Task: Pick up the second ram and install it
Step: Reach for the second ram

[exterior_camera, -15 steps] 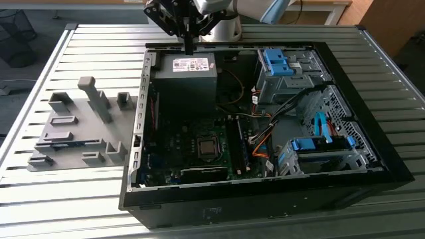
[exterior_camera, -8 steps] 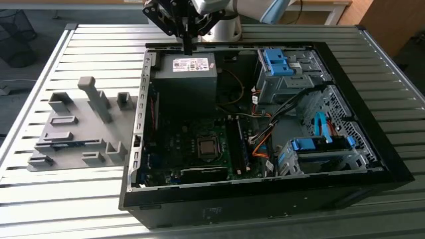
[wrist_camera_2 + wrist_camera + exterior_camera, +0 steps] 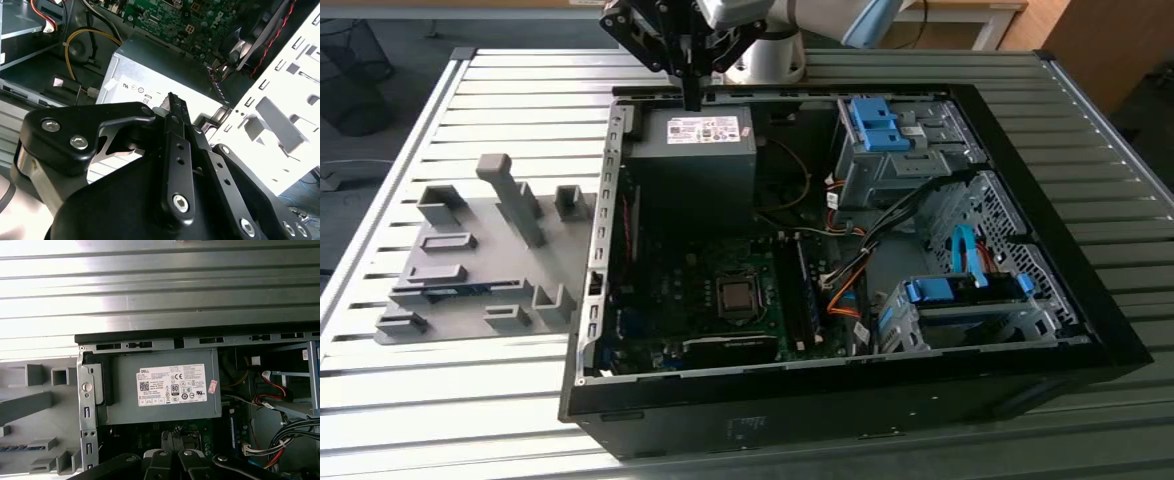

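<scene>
The second ram (image 3: pixel 454 291) is a thin blue stick standing on its long edge in a slot of the grey holder plate (image 3: pixel 474 215), on the table at the exterior view's left of the open computer case (image 3: pixel 761 385). Its blue edge (image 3: pixel 20 447) also appears in the first wrist view. My gripper (image 3: pixel 692 98) hangs above the far end of the case, over the grey power supply (image 3: pixel 700 150), well away from the ram. Its black fingers (image 3: pixel 172 107) are pressed together with nothing between them. The fingertips (image 3: pixel 172 436) point down at the power supply (image 3: pixel 160 387).
The case lies open on a slatted metal table (image 3: pixel 440 400). Inside are the motherboard (image 3: pixel 720 300), a dark stick standing edge-on (image 3: pixel 802 295), cable bundles (image 3: pixel 854 270) and blue-tabbed drive cages (image 3: pixel 887 125). Grey upright blocks (image 3: pixel 514 195) stand on the holder plate.
</scene>
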Robot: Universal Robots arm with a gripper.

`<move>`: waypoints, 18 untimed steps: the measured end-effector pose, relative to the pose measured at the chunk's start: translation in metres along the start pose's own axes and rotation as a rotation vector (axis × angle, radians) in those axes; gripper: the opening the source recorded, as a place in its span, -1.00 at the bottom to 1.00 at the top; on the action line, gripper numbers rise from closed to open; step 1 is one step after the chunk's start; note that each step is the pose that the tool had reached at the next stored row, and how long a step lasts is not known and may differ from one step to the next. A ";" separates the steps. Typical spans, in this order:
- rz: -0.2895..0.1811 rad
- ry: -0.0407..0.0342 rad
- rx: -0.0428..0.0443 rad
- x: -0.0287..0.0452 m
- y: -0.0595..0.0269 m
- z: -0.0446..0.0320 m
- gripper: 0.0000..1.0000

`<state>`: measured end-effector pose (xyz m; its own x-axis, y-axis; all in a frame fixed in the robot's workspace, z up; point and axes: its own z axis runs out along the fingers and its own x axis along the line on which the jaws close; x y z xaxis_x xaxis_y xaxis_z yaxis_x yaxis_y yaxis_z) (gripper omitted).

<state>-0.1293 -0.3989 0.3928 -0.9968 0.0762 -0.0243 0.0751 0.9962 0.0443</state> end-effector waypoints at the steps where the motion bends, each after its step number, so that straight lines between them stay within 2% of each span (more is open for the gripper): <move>1: 0.000 0.0001 0.0000 0.0003 0.0000 0.0001 -0.79; 18: 0.000 0.0049 0.0005 0.0063 -0.0006 0.0016 -0.79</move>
<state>-0.1356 -0.3990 0.3910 -0.9969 0.0762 -0.0194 0.0753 0.9962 0.0438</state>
